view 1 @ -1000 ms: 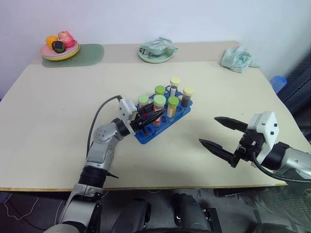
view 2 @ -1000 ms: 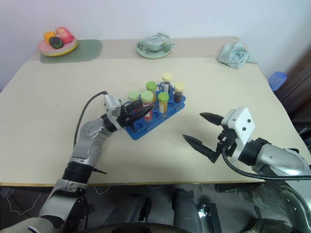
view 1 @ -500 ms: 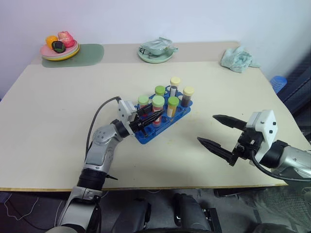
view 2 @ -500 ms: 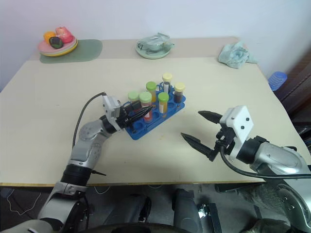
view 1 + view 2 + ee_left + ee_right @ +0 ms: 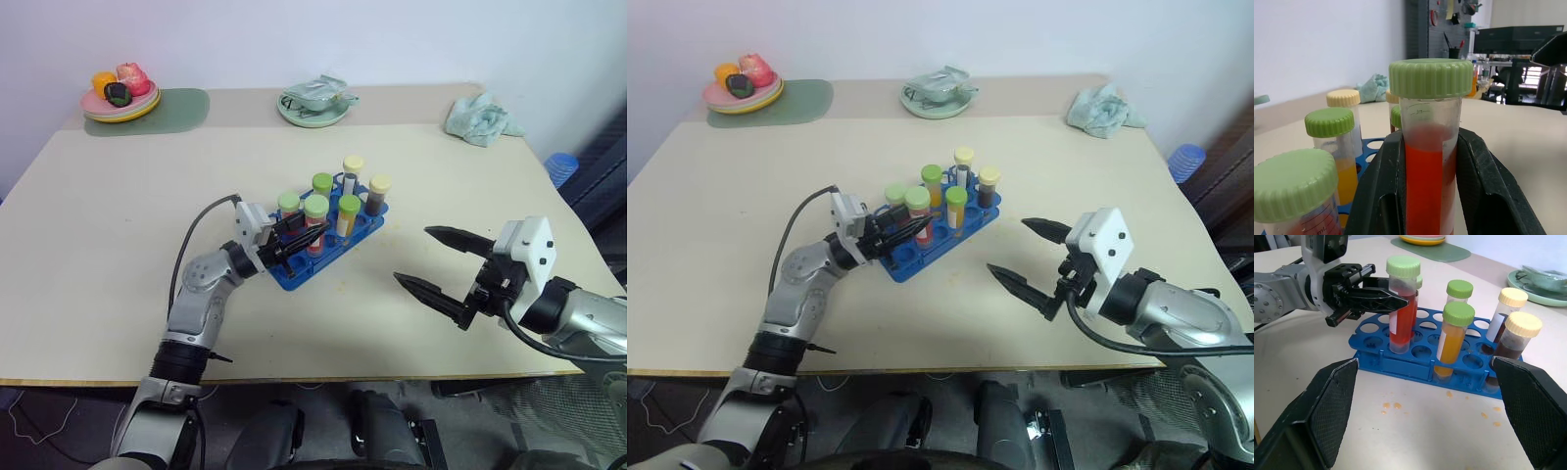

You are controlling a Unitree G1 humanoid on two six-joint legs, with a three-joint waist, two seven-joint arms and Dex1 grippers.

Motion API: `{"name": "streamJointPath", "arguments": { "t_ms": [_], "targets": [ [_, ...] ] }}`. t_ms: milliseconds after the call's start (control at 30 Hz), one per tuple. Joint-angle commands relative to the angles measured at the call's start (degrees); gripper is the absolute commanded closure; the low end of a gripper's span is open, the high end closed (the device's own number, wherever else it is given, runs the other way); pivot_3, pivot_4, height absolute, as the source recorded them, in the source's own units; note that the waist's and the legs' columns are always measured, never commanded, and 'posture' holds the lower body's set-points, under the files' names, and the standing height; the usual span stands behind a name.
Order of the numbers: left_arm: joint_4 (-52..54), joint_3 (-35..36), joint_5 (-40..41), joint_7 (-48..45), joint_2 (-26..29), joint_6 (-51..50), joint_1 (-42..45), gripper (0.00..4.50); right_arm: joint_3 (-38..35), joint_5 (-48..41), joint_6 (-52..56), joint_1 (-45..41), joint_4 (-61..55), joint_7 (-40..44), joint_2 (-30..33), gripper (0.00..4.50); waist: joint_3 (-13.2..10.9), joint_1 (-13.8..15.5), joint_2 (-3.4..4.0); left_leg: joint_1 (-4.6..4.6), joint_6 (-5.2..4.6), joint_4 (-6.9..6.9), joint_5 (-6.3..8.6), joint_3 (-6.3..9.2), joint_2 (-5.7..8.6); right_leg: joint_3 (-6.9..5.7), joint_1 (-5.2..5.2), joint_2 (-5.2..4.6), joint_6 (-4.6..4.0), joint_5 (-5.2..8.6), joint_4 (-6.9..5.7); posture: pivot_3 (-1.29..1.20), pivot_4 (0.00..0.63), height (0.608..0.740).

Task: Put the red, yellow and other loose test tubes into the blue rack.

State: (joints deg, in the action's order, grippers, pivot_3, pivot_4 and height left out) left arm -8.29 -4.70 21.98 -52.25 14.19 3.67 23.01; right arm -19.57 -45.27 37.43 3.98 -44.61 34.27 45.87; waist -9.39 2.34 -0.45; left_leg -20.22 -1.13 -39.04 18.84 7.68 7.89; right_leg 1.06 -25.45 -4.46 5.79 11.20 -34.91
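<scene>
On blue rack [image 5: 328,250]: six tubes, one red tube [image 5: 1400,308] pinched by left tool [image 5: 312,235]; right tool [image 5: 431,260] agape, empty.

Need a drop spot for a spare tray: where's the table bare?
Bare: the beige tabletop left of the blue plastic rack, and the strip between rack and pale green dish. Crowded: the rack, with the left gripper holding the red tube.

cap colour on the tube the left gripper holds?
Light green cap on the red tube; clearest in the left wrist view.
</scene>
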Motion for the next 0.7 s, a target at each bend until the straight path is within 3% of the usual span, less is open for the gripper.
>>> {"name": "streamJointPath", "arguments": {
  "t_ms": [33, 633, 700],
  "targets": [
    [-1.1, -0.81, -1.03, -0.7, 1.25, -2.62, -1.94, 3.66, -0.68, -0.21, -1.07, -0.53, -0.45, 0.15, -0.24, 0.0, 0.0, 0.0, 0.0, 0.0, 0.0, 0.0, 0.0, 0.0, 0.0, 0.0, 0.0, 0.0, 0.0, 0.0, 0.0, 0.0, 0.15, 0.74],
    [-1.5, 0.18, -0.3, -1.26, 1.24, -2.8, -1.01, 3.66, -0.36, 0.22, -1.61, 0.02, -0.44, 0.04, -0.77, 0.0, -0.06, -0.03, -0.02, -0.13, 0.17, 0.05, -0.02, 0.0, -0.01, 0.0, -0.11, 0.02, 0.04, 0.04, 0.12, 0.0, 0.15, 0.74],
    [-0.86, 0.28, 1.19, -2.91, 1.41, -3.52, -1.2, 2.68, -0.17, 0.19, -1.58, -0.27, -0.36, 0.0, -0.84, 0.0, -0.07, -0.06, -0.03, -0.13, 0.17, 0.05, -0.02, 0.0, -0.01, 0.0, -0.11, 0.02, 0.04, 0.04, 0.12, 0.0, 0.15, 0.74]
  ]
}}
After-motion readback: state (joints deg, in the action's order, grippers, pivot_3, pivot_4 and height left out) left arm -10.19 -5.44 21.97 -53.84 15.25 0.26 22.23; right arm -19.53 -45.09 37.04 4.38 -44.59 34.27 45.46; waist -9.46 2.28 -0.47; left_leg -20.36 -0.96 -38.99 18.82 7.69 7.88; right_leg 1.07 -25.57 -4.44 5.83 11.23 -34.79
